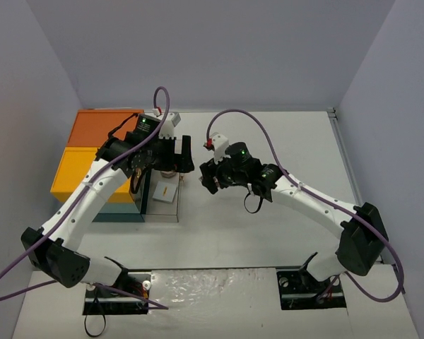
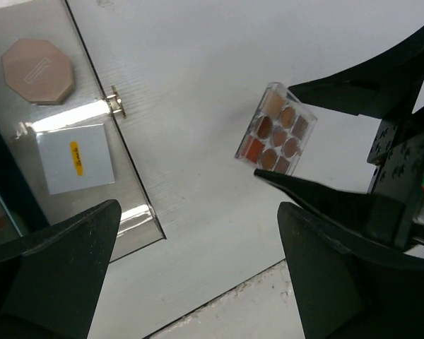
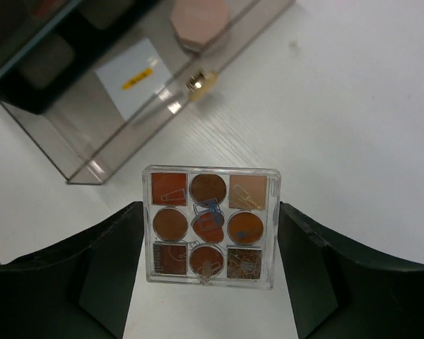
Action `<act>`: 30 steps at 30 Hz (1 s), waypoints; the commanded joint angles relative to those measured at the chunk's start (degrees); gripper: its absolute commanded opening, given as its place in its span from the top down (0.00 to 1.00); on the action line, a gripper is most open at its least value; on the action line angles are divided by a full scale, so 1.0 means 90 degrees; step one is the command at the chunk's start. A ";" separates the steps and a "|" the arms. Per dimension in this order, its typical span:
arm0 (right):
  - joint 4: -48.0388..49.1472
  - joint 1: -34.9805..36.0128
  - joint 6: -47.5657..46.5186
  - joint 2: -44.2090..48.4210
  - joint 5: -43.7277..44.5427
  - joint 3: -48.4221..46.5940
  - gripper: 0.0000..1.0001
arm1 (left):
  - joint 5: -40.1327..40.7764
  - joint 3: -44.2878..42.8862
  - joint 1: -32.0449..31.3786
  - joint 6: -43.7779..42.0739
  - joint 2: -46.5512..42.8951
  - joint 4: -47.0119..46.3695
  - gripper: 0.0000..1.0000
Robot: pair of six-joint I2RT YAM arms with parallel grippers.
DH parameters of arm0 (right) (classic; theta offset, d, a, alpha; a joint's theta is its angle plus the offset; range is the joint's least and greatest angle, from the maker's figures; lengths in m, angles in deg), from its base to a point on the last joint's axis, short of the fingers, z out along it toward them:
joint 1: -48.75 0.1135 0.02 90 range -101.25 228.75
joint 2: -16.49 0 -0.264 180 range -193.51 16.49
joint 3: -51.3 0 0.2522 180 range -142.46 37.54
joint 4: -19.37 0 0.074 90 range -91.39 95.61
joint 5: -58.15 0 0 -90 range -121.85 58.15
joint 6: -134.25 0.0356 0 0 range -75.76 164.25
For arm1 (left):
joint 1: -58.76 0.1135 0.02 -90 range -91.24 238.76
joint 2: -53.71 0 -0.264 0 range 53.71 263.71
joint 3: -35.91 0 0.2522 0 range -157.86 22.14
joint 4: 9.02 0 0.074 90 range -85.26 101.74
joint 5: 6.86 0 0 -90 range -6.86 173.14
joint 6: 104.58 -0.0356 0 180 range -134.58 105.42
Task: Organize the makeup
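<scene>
A clear square palette with nine brown and orange pans stands upright between the fingers of my right gripper, which is shut on its two side edges above the white table. The left wrist view shows the same palette held by the black right fingers. My left gripper hangs open over bare table with nothing in it, just left of the right gripper. A pink octagonal compact and a white card with a yellow label lie in a clear tray.
The clear tray with a gold knob sits against a teal box topped orange and yellow at the left. Grey walls close in the table on three sides.
</scene>
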 commanded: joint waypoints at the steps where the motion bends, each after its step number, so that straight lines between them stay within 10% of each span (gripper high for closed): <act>1: 0.0144 0.0334 -0.0545 0.0281 -0.0524 -0.0765 0.73 | -0.0663 -0.0396 0.0060 0.0253 -0.0060 -0.0014 0.13; 30: 0.0424 0.0535 -0.0539 0.0877 -0.0964 -0.0954 0.72 | -0.2087 0.0340 0.0148 0.1473 -0.0101 -0.1107 0.72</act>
